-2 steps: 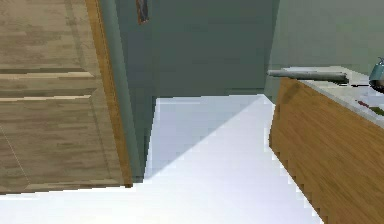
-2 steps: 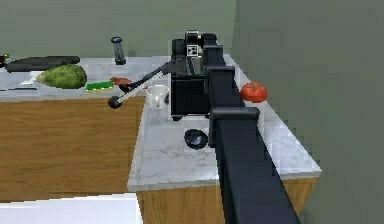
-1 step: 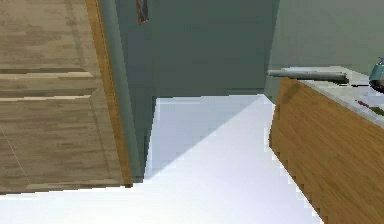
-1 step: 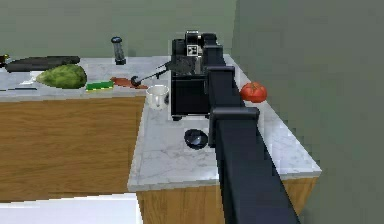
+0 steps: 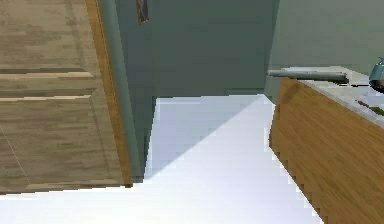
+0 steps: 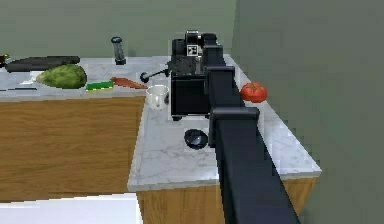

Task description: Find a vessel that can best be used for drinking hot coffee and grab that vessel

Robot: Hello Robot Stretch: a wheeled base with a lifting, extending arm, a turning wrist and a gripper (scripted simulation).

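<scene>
The floor and a door were viewed ahead and downward. The counter was seen closely from above, sideways along the arm; its wooden end was shared by both views.

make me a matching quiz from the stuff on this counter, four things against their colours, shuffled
Things:
1. cup
2. tomato
3. leafy lump
4. shaker

Colours:
a. green
b. dark grey
c. white
d. red

Pairs: 1-c, 2-d, 3-a, 4-b
</scene>
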